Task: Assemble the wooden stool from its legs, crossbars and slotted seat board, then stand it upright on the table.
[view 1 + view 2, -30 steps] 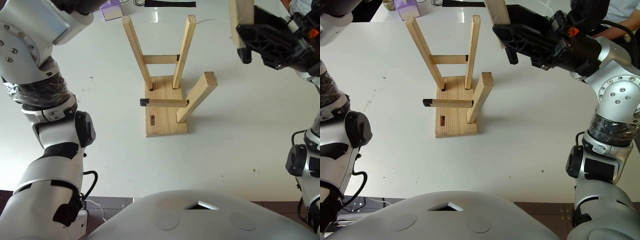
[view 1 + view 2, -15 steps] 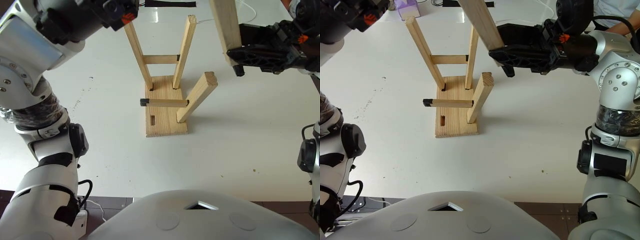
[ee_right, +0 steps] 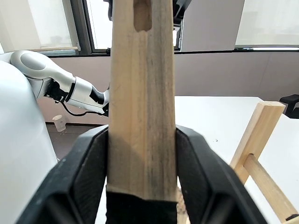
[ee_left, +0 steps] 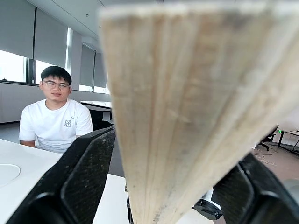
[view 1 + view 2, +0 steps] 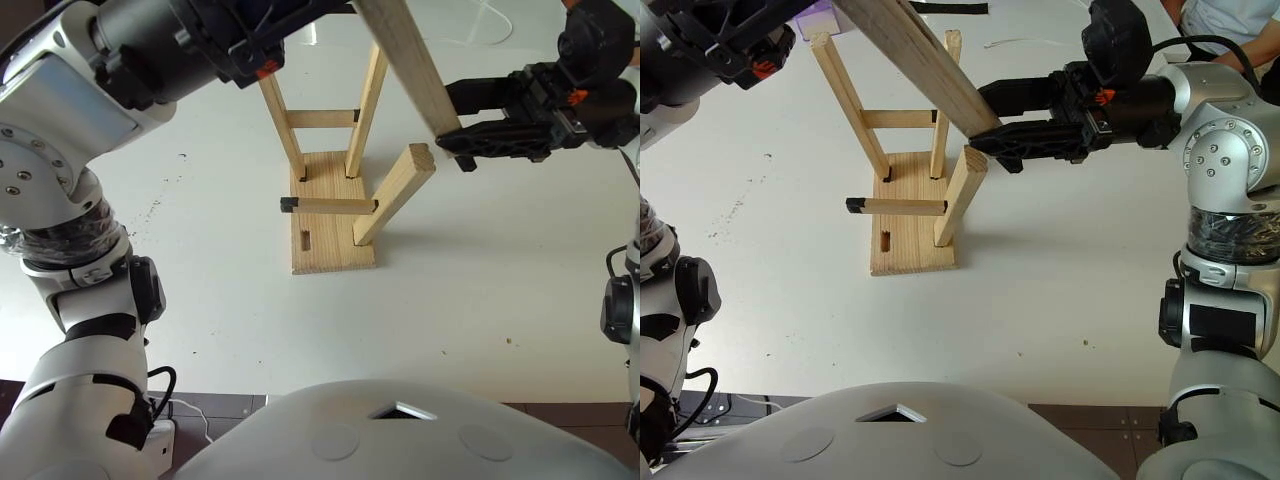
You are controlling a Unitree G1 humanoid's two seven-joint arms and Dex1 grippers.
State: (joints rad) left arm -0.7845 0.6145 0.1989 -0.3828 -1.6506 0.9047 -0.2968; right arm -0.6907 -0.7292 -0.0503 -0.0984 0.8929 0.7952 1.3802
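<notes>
The loose leg hangs slanted above the seat board; the right gripper is clamped on its lower end, the left gripper open near its upper end. The left will likely take it over for the empty slot; the jutting crossbar needs its mortise

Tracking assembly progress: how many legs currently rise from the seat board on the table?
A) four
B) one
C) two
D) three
D: two far legs joined by a crossbar and one tilted near leg rise from the seat board, while the fourth leg is held in the air by the right gripper.
</notes>
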